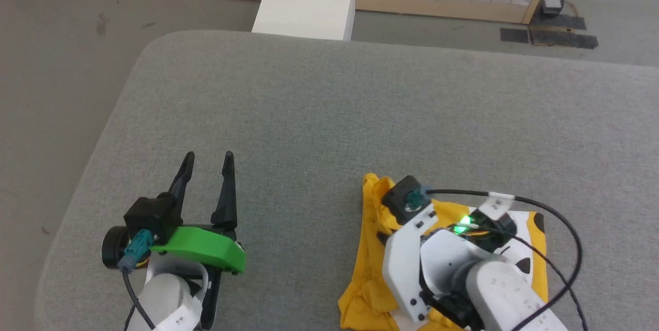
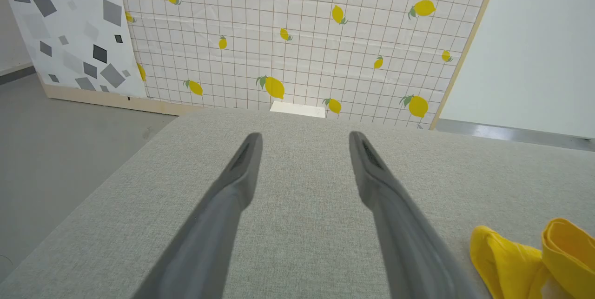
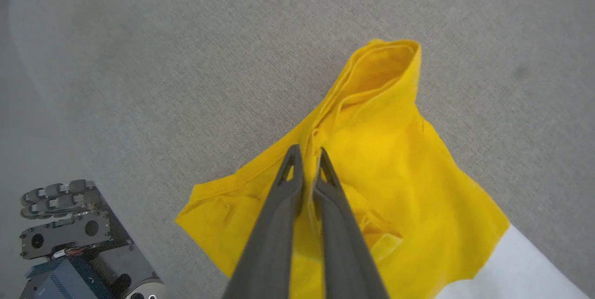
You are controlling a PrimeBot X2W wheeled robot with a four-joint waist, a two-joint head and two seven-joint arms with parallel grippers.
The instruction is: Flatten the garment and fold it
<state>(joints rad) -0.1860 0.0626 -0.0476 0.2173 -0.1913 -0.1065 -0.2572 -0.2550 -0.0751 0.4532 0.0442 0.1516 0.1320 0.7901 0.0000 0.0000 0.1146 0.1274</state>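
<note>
On the near right of the grey table [image 1: 360,115], in the head view, the shirt [image 1: 366,269] is lying crumpled, with white and black print showing at its right; the right arm [image 1: 463,279] is reaching down over it, hiding much of the cloth; the left gripper [image 1: 209,157] is hovering well apart to the left above bare table, its fingers standing wide apart and holding nothing; a white box [image 1: 309,1] is standing beyond the far edge. Through the left wrist view, the two fingers are pointing wide apart over the table; a yellow fold of the shirt is showing at the lower right corner; a lemon-print wall [image 2: 302,48] is rising behind. Through the right wrist view, the right gripper [image 3: 307,150] is pinching a raised ridge of the shirt, its fingers pressing nearly together on the yellow cloth; the shirt is lying rumpled on the table, a white patch [image 3: 511,266] showing at the lower right.
</note>
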